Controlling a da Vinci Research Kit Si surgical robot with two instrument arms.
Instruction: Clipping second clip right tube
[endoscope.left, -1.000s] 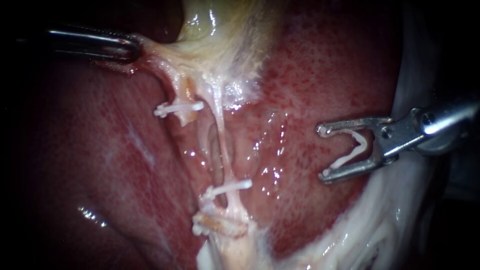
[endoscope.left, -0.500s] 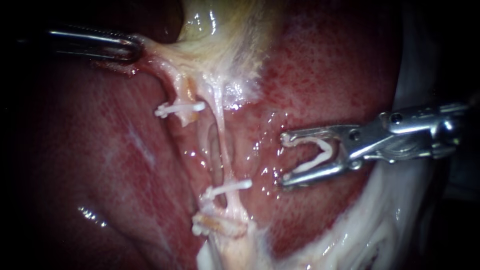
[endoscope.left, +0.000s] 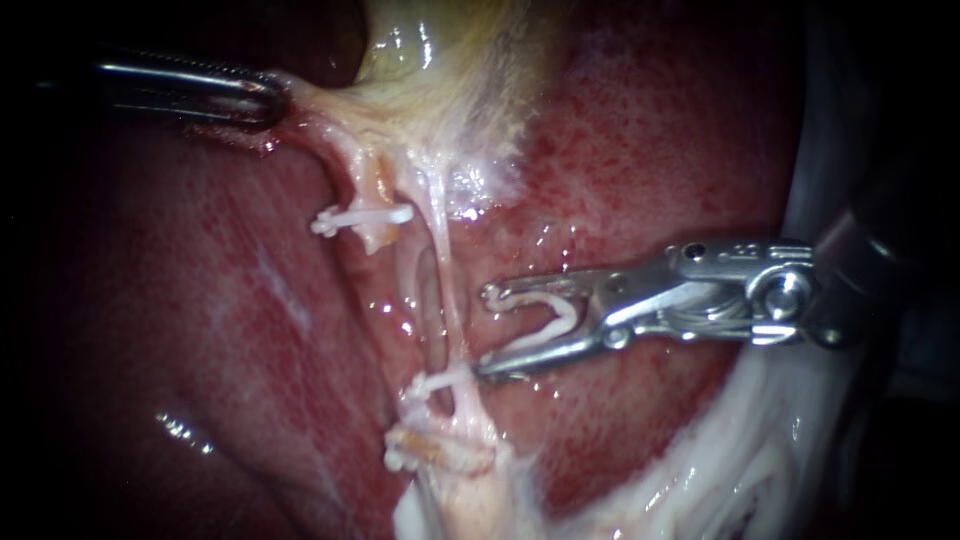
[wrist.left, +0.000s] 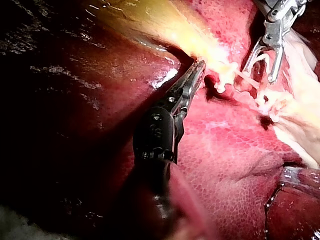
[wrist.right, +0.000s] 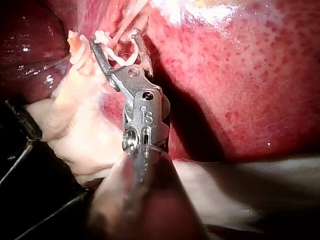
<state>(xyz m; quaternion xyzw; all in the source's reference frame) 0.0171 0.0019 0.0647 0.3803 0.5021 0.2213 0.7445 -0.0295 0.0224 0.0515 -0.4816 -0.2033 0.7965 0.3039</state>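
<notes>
The right tube is a thin pale strand running down from the gallbladder, with a white clip across its lower end. The left tube carries another white clip. My right instrument lies just right of the right tube, its jaws wide apart and holding an open white clip between them. Its lower jaw tip lies over the end of the lower clip. My left instrument is shut on pale tissue at the gallbladder's edge. In the wrist views, the left instrument and right instrument show the same.
Red liver surrounds the tubes on both sides. A third white clip sits on the pale stump below. White fatty tissue lies at the lower right, under my right instrument's shaft.
My right instrument has travelled left across the liver with its clip, from well right of the tubes to just beside the right tube. The left instrument has stayed put.
</notes>
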